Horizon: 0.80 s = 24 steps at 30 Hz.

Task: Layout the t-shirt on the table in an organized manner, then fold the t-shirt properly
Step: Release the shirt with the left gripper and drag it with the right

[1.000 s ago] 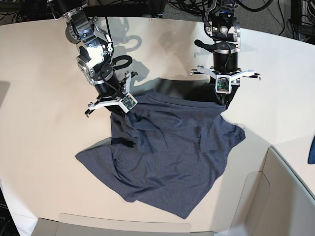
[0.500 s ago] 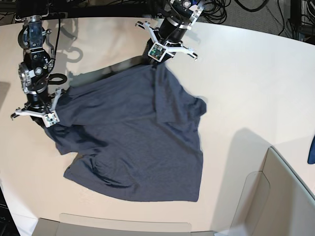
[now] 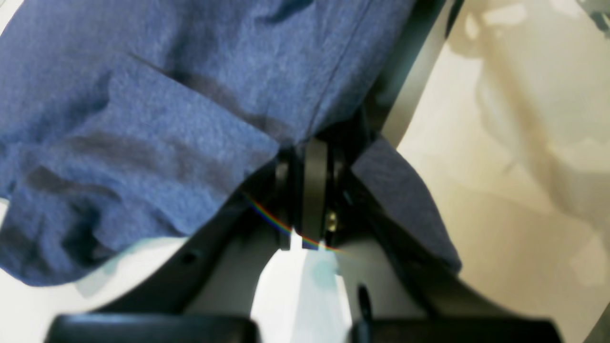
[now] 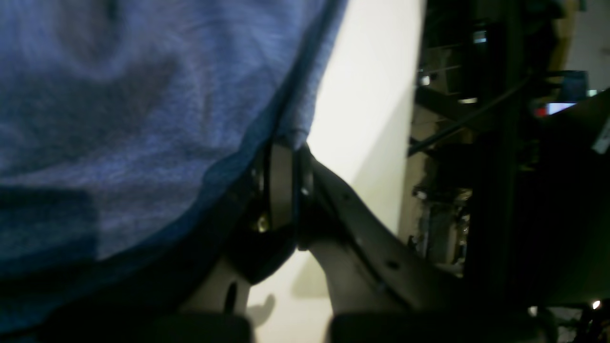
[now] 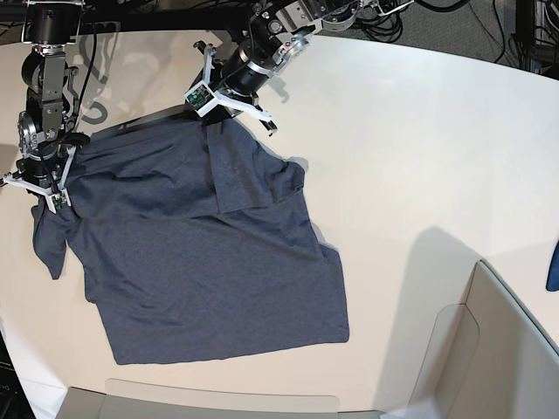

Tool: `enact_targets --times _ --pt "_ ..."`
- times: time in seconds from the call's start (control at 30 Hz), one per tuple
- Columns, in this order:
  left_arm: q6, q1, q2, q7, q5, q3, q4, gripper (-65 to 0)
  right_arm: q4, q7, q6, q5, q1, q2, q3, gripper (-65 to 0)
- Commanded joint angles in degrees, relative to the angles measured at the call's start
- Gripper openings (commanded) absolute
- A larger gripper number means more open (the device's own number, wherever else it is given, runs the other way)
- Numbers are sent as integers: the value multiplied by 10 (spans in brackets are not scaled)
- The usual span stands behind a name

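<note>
1. A grey-beige box wall (image 5: 489, 349) stood at the near right corner, and a blue cloth scrap (image 5: 553, 266) showed at the right edge, both well apart from the shirt.
2. The t-shirt (image 5: 210, 253) lay spread on the tabletop (image 5: 419, 148), one flap folded over near its top and a sleeve hanging at the far left.
3. The left pincer (image 5: 212, 112) was clenched on the t-shirt's top edge.
4. The right pincer (image 5: 48, 190) gripped the t-shirt's left edge.
</note>
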Motion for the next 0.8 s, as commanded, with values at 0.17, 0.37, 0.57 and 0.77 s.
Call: enact_targets --times 0.17,0.37,0.57,0.77 --pt "14 -31 6 -24 10 -4 34 -567 13 5 -18 -14 52 -7 72 -650" --pt "22 -28 3 -25 14 -53 73 -361 19 1 -18 -16 68 -4 90 -457" --pt "22 -28 -44 -24 13 -129 154 -380 112 1 -13 -53 65 -21 180 -349" --pt "18 -29 -70 -24 12 -209 166 -380 289 2 -12 -22 48 -93 251 -347"
